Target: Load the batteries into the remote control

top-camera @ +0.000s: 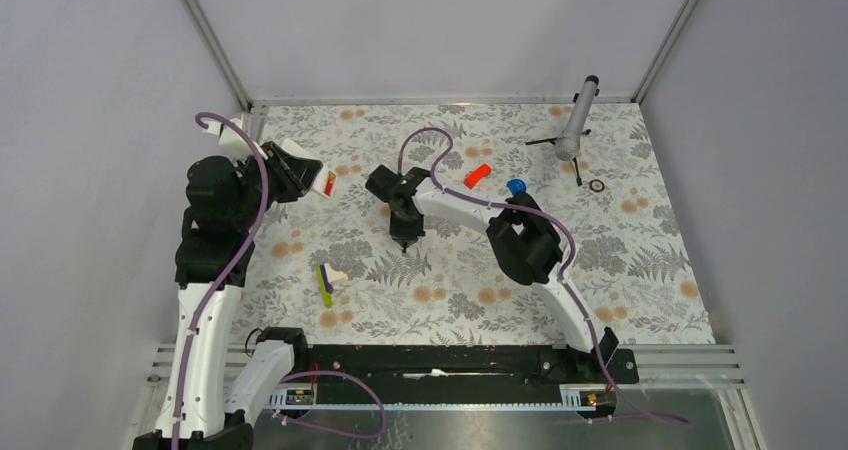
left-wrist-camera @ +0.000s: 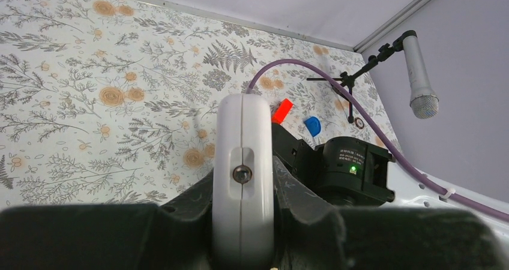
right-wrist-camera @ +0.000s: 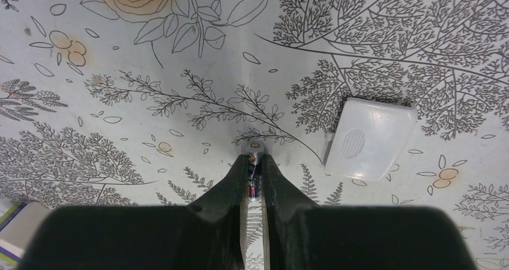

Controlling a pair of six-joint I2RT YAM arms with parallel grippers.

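My left gripper (top-camera: 305,173) is raised at the table's left and shut on the remote control (top-camera: 322,182). In the left wrist view the light-grey remote control (left-wrist-camera: 242,126) is seen edge-on, standing up between the black fingers of the left gripper (left-wrist-camera: 243,177). My right gripper (top-camera: 406,240) points down at the middle of the table. In the right wrist view, the right gripper (right-wrist-camera: 254,159) has its fingers pressed on both sides of a small dark battery (right-wrist-camera: 255,147) lying on the cloth, its silver end poking out past the tips. An orange-red battery shows in the open end of the remote control.
A white ribbed cover (right-wrist-camera: 369,139) lies just right of the held battery. An orange-red cylinder (top-camera: 477,176) and a round blue cap (top-camera: 516,185) lie behind the right arm. A microphone on a stand (top-camera: 577,120) and a small ring (top-camera: 597,185) are at the back right. A yellow-purple item (top-camera: 325,282) lies front left.
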